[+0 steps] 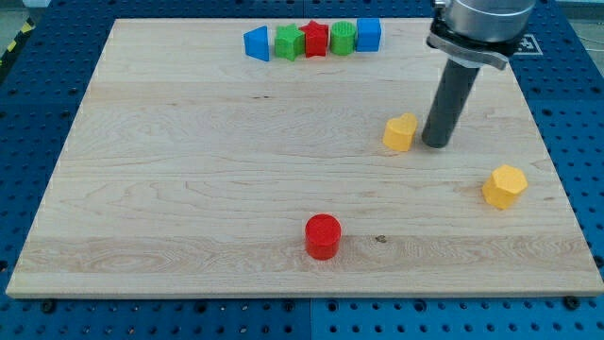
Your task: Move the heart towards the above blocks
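Observation:
A yellow heart block (400, 132) lies on the wooden board (189, 189) right of centre. My tip (436, 144) rests on the board just to the heart's right, very close to it. At the view's top a row of blocks stands side by side: a blue block (256, 43), a green block (288, 42), a red block (315, 40), a green cylinder-like block (343, 38) and a blue cube (368, 34).
A yellow hexagonal block (504, 186) lies near the board's right edge. A red cylinder (322, 236) stands near the view's bottom, about mid-width. The board sits on a blue perforated table (576, 113).

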